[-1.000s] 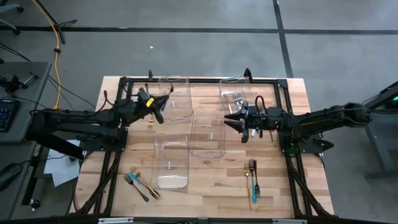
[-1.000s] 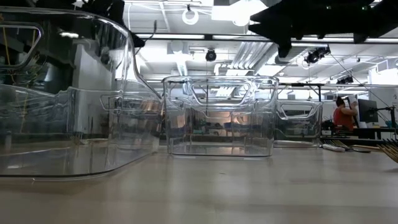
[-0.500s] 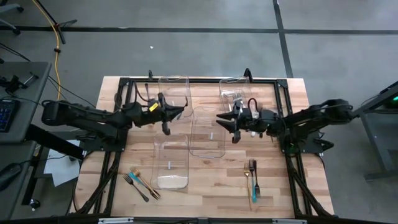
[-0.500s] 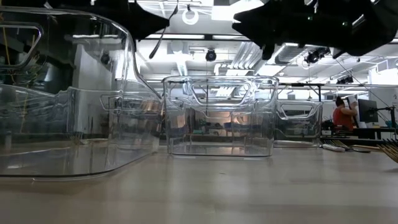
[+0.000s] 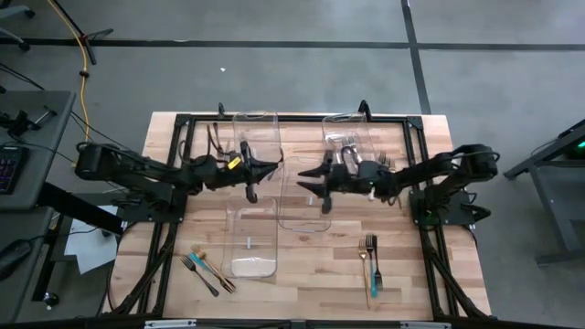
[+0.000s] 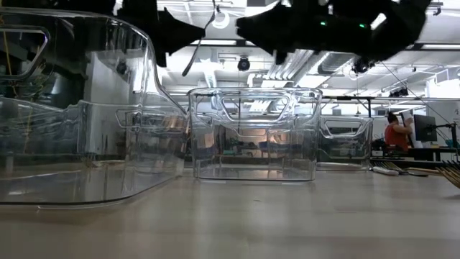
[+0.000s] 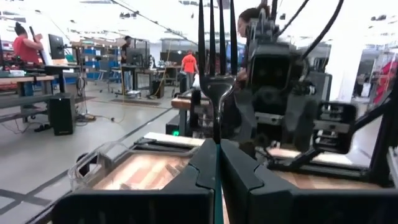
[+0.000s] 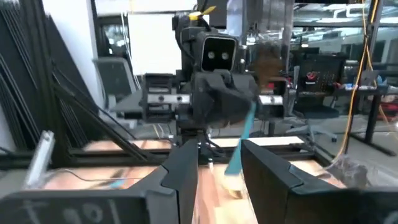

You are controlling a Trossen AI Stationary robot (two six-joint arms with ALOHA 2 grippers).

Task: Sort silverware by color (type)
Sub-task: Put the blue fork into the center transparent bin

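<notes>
A wooden table [image 5: 302, 265] framed by a black rail carries four clear plastic bins [image 5: 305, 194]: one centre, one near the front left, two along the back. Seen from above, both arms reach inward and face each other across a gap over the centre bin's back end. The left gripper [image 5: 265, 168] has its fingers pressed together on a fork [image 7: 216, 56]; the left wrist view shows dark tines standing upright above the shut fingers, while the right wrist view shows a teal handle [image 8: 239, 146] hanging from that same gripper. The right gripper [image 5: 311, 176] faces it with fingers partly apart and nothing between them. More silverware lies loose: three pieces [image 5: 207, 269] at the front left, three forks [image 5: 369, 262] at the front right. From table height the bins' walls [image 6: 254, 133] fill the view, with both arms only dark shapes overhead. The back right bin holds silver utensils.
</notes>
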